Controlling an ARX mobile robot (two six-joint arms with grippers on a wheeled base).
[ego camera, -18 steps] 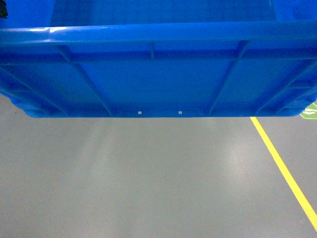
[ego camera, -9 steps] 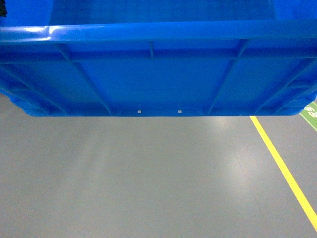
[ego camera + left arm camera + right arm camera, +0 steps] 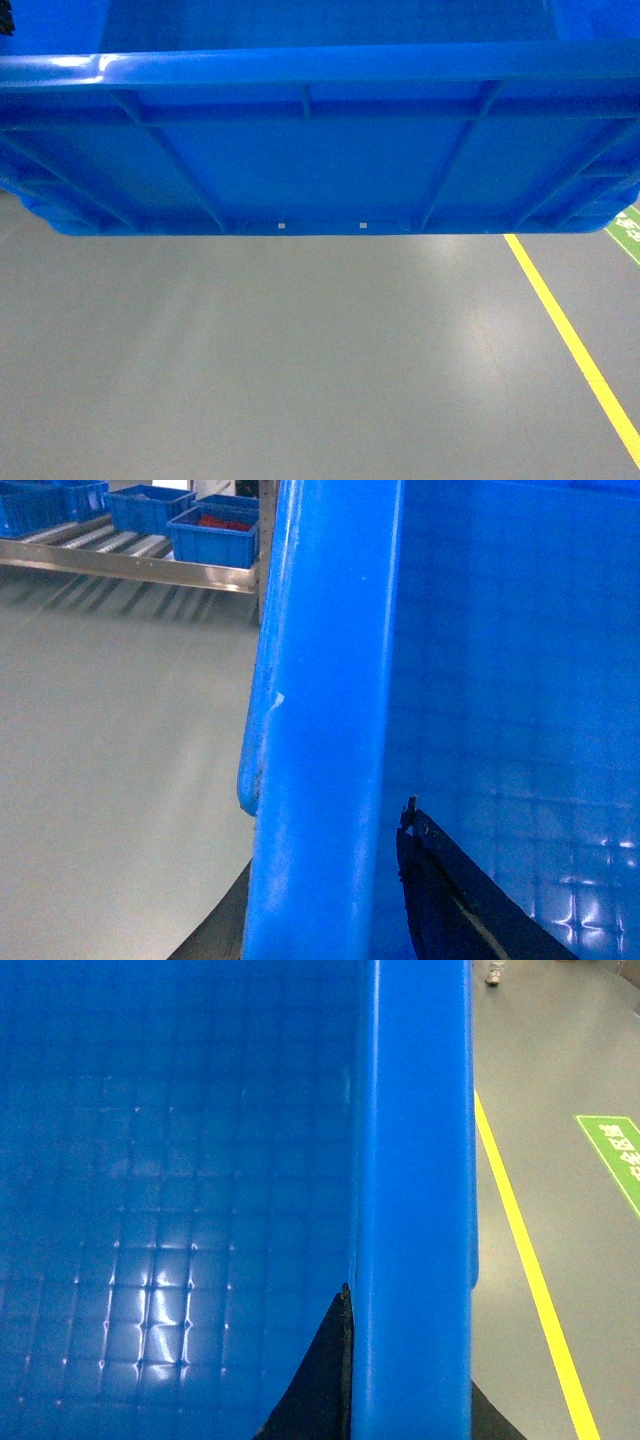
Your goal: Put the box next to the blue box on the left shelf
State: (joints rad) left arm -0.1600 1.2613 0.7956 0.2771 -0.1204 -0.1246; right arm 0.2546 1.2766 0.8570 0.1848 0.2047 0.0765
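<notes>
**Crate held aloft over open floor**

The box (image 3: pixel 320 150) is carried above bare grey floor (image 3: pixel 300 360), bordered rightward by a yellow line (image 3: pixel 575 345). The left shelf (image 3: pixel 130 565) is seen well apart, with small blue bins (image 3: pixel 210 535) on it. The left gripper (image 3: pixel 440 890) and right gripper (image 3: pixel 320 1380) are clamped over opposite rims.

Box (image 3: pixel 320 150) above floor (image 3: pixel 300 360); floor line (image 3: pixel 575 345) at right.
</notes>
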